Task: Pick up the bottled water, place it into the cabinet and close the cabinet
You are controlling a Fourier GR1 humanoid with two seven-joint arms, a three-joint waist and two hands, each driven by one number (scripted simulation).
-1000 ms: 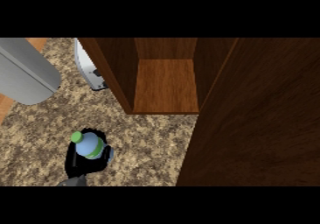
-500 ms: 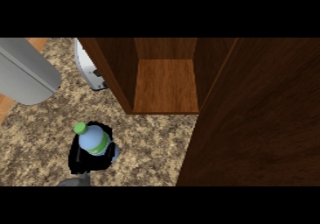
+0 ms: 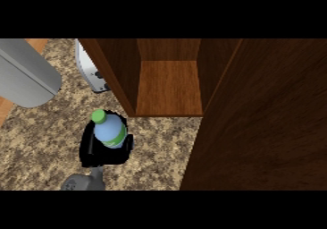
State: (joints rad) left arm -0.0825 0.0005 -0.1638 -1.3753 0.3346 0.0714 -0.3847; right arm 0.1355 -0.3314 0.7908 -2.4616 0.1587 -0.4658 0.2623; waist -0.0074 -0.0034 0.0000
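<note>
Robot hand (image 3: 100,154), the left one I think, was curled round the bottled water (image 3: 111,132) at mid-body: light, smooth plastic, slippery, best held below the green cap (image 3: 98,116).

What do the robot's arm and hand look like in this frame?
The left hand is plain black and blocky, with no markings. Below it a short stretch of its forearm shows: smooth matte grey, rounded, narrowing to a thin grey wrist. No cables, labels or sleeves are visible. No other hand shows.
</note>
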